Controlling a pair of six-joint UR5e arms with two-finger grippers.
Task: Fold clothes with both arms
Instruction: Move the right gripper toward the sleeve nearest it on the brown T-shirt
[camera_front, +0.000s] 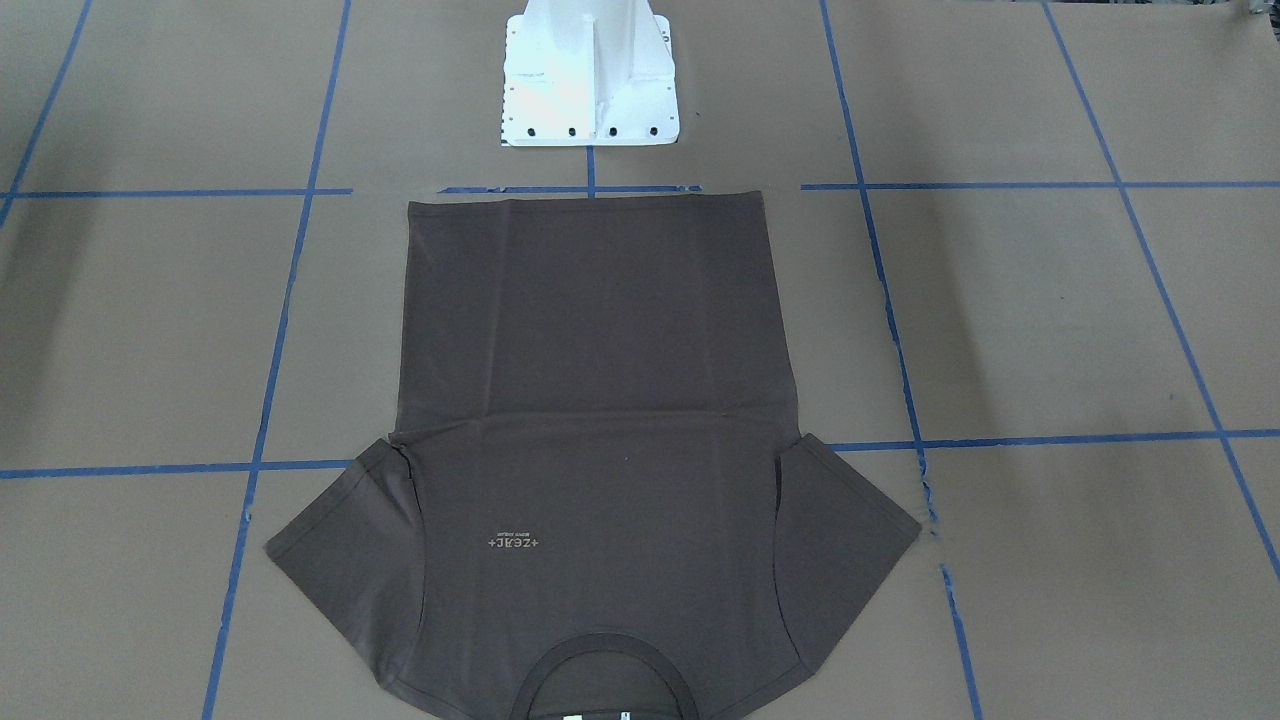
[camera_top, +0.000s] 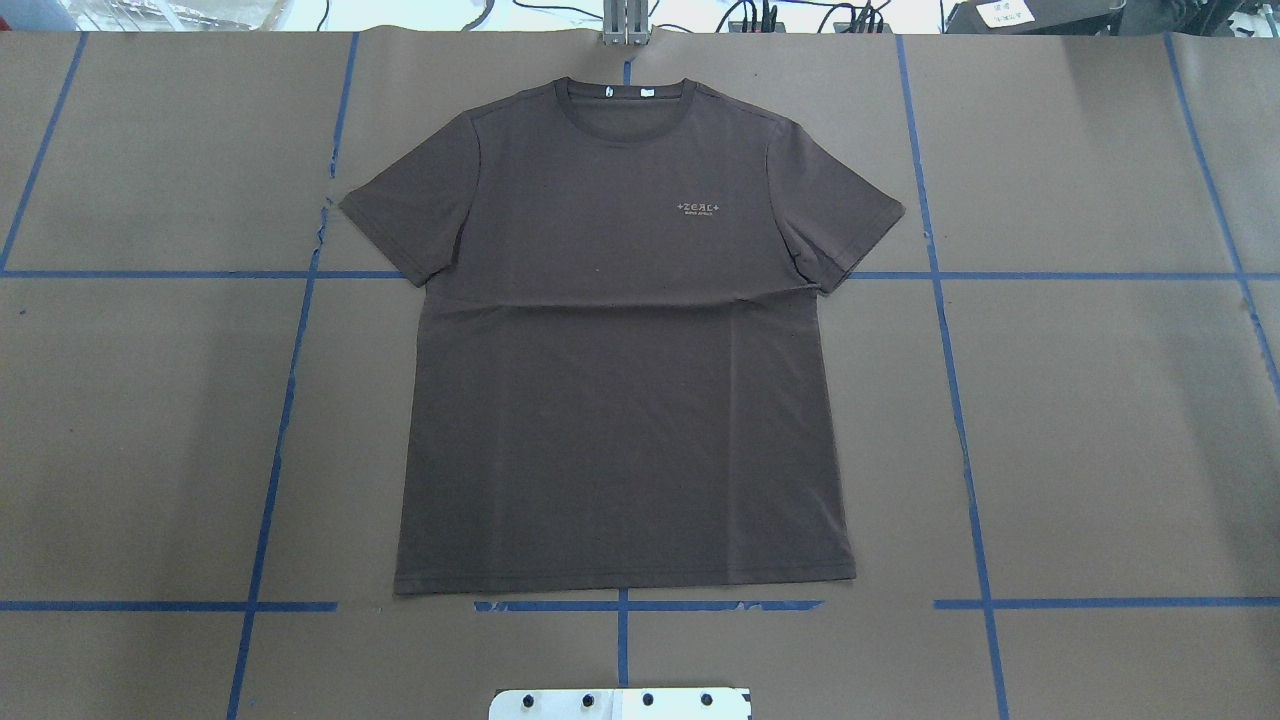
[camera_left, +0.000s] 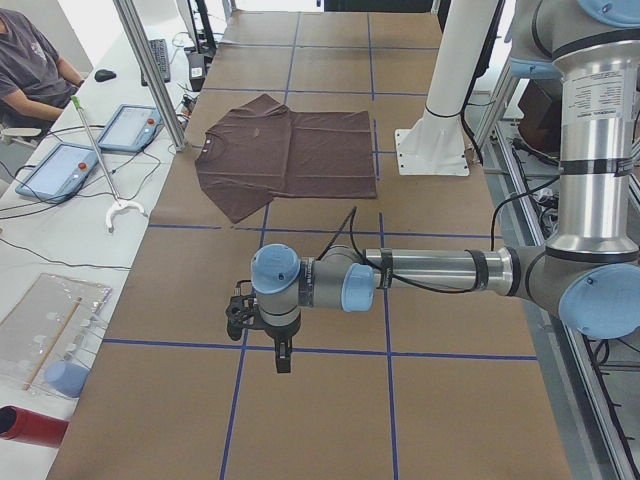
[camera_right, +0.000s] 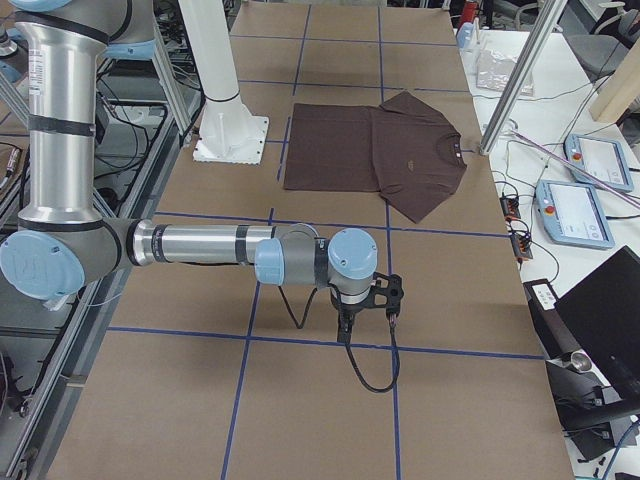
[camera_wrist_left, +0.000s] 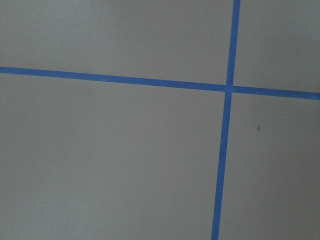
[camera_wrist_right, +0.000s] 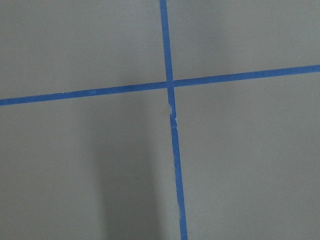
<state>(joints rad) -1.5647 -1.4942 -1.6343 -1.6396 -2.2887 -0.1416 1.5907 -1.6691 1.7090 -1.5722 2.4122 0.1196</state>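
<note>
Across the brown paper covering the table (camera_top: 1100, 450), gridded with blue tape lines (camera_top: 960, 420), the dark brown T-shirt (camera_top: 620, 350) is lying flat and face up. Its hem is lying nearest the white pedestal (camera_front: 590, 80), and its collar is pointing toward a side bench where tablets (camera_left: 55, 170) are resting. The left gripper (camera_left: 242, 310) and right gripper (camera_right: 385, 295) are hovering over taped paper at opposite table ends, well apart from the shirt, and I cannot tell how their jaws are standing.

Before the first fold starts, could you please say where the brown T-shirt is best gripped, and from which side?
Probably the left hem corner with the left arm and the right hem corner with the right arm, each from its own side: the T-shirt lies flat, hem nearest them.
</note>
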